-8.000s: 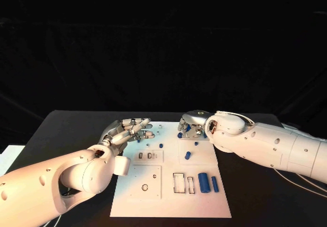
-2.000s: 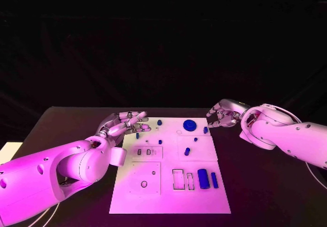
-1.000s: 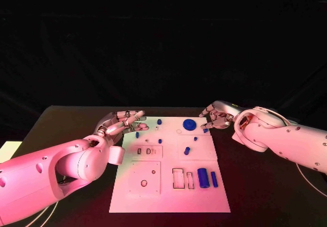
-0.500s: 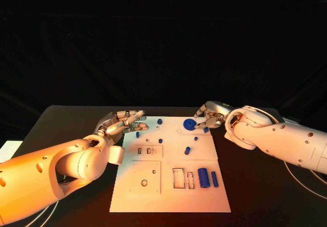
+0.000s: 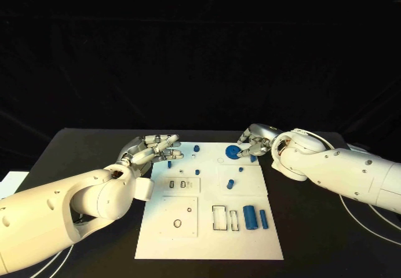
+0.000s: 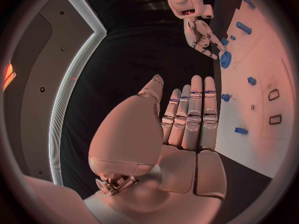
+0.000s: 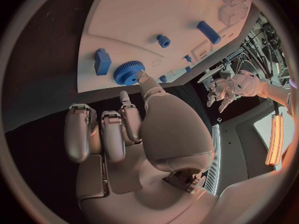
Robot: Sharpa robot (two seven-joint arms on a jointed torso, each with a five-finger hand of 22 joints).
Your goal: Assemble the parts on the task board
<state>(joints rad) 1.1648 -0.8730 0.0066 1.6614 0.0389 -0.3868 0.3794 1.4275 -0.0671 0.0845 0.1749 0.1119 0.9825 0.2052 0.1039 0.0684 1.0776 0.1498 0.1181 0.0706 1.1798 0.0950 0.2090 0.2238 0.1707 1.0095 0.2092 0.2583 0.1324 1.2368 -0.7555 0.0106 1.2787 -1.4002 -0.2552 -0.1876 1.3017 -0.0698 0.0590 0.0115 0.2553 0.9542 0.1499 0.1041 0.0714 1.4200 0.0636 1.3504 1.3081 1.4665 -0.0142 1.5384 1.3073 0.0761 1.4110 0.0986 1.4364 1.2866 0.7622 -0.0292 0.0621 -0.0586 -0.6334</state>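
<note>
Blue gear [image 5: 232, 152] flat on task board [image 5: 209, 243], touching right hand [image 5: 253, 143] fingertips; hand holds nothing, fingers apart.

Matt white task board [image 5: 209, 231]; a toothed blue plastic gear [image 5: 232, 152] (beside the right hand [image 5: 253, 142], glossy silver metal).

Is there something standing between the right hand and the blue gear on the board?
Nothing visible does. The right hand is already at the blue gear, with a fingertip at the gear's rim; no other part lies between them.

One task board [image 5: 209, 231], two hands [image 5: 155, 149]
</note>
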